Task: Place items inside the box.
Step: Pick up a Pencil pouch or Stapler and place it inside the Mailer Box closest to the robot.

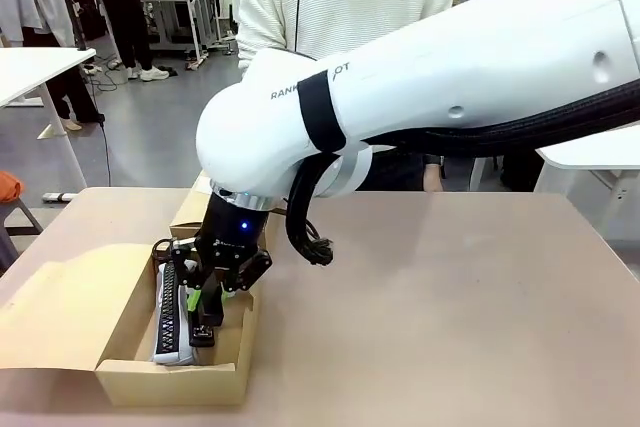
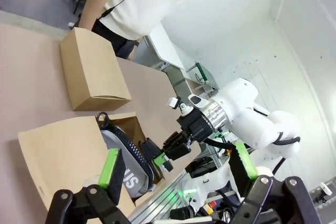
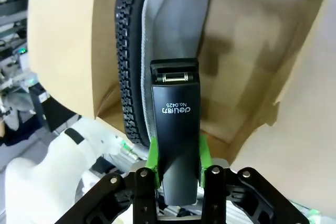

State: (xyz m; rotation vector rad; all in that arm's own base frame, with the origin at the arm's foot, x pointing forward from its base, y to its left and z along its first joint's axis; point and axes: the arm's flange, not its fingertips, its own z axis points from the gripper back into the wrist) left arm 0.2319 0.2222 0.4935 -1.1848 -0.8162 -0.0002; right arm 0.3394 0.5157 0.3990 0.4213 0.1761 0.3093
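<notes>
while the right arm point(image 1: 450, 77) reaches across to the cardboard box point(image 1: 170, 383) at the left of the surface point(image 1: 450, 287), the right jaws are clamped on the black stapler point(image 3: 176, 129) (white "deli" print on its top), holding it inside the box, just beside the grey zip pouch point(image 3: 173, 19) that lies in it. the left jaws stand wide apart with nothing between them.

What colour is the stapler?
The stapler is black, with white print; best seen in the right wrist view.
</notes>
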